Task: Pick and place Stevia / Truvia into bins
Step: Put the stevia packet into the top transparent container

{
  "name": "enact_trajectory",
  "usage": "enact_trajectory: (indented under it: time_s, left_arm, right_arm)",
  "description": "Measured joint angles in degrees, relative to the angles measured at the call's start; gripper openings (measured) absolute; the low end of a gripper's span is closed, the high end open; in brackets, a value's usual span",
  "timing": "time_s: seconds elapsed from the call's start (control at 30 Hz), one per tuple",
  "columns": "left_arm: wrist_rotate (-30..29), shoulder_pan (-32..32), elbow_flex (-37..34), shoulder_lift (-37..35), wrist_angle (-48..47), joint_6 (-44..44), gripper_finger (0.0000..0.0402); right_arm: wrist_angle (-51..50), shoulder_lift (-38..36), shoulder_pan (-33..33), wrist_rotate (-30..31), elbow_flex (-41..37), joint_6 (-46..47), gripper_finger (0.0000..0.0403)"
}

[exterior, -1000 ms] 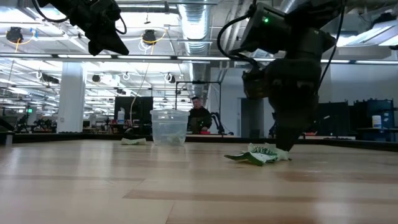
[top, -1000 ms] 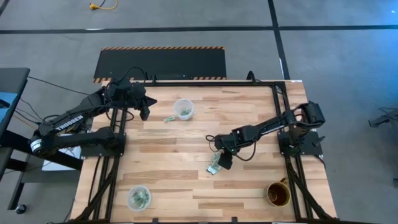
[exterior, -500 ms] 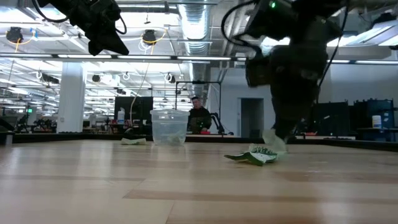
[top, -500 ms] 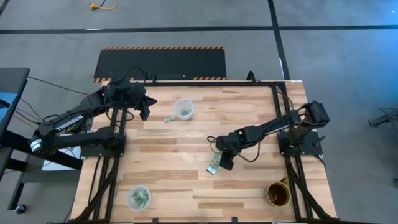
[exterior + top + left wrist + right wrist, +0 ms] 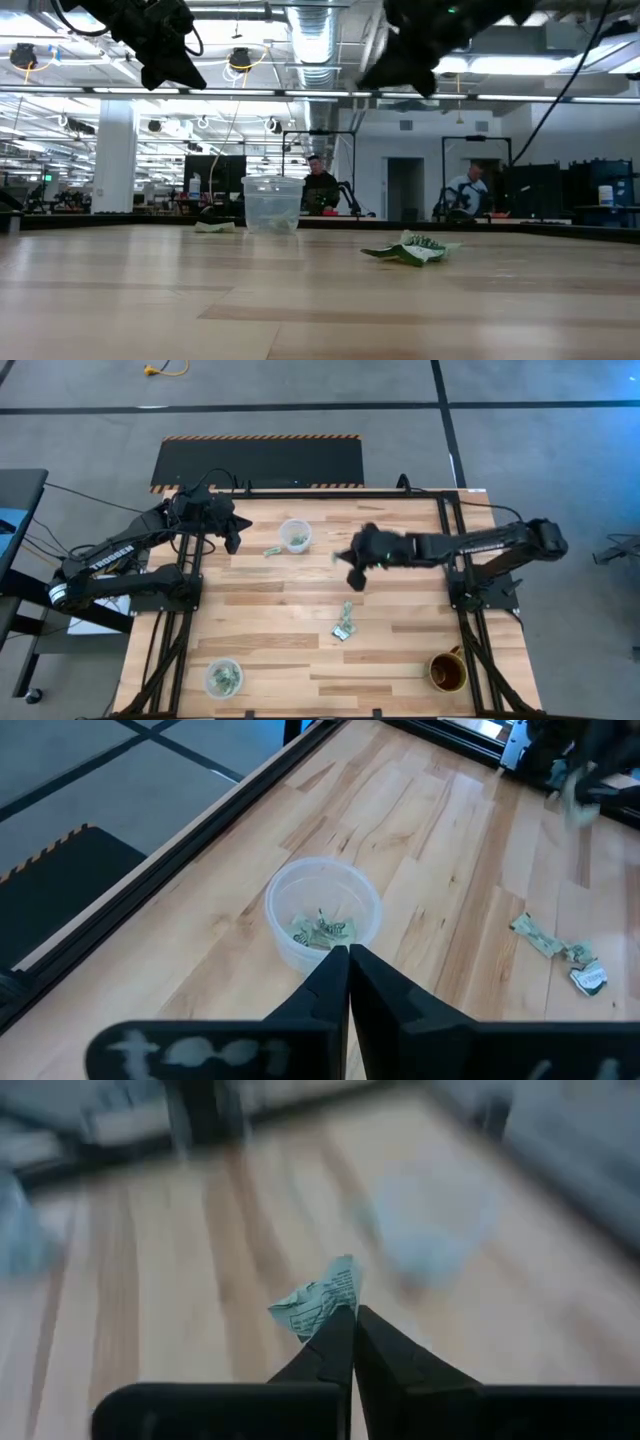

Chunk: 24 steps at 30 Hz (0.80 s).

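Note:
My right gripper [image 5: 349, 566] hangs high over the table's middle, shut on one pale green and white Stevia packet [image 5: 318, 1300]. A small heap of packets [image 5: 344, 624] lies flat on the wood below it. The far bin [image 5: 295, 535], a clear cup, holds a few packets, and one loose packet [image 5: 271, 551] lies beside it. A second bin [image 5: 223, 677] with packets stands near the front left. My left gripper [image 5: 232, 543] waits shut, raised left of the far bin [image 5: 322, 912]. My right gripper pinches the crumpled packet by its lower edge [image 5: 330, 1316] between the very tips of its two fingers. The rest of the packet sticks out past the tips. It is lifted clear of the table.
A brown mug [image 5: 446, 672] stands at the front right corner. Black frame rails run along the table's left, right and far sides. In the low view the heap [image 5: 410, 250] and the far bin [image 5: 272, 204] stand on bare wood, and people are in the room behind.
My right gripper has shut on a packet at the heap, then risen fast and swung toward the far edge and the far bin, tipping from pointing down to a shallower slant. The packet has come up clear; the rest of the heap stays where it was.

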Motion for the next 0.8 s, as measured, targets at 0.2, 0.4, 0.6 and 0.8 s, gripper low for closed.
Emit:
enact_trajectory:
  time_s: [0.2,0.4,0.6,0.8]
  left_arm:
    - [0.0,0.0,0.0,0.0,-0.2,0.0,0.0000]
    - [0.0,0.0,0.0,0.0,-0.2,0.0,0.0000]
    - [0.0,0.0,0.0,0.0,-0.2,0.0,0.0000]
    - [0.0,0.0,0.0,0.0,-0.2,0.0,0.0000]
  right_arm:
    - [10.9,4.5,-10.3,-6.5,3.9,-8.4,0.0000]
    - [11.1,17.6,-17.2,-16.8,15.6,-10.8,0.0000]
    - [1.8,29.2,-19.2,-18.2,27.2,-12.0,0.0000]
    - [-1.4,33.5,-19.8,-19.4,30.7,-12.4,0.0001]
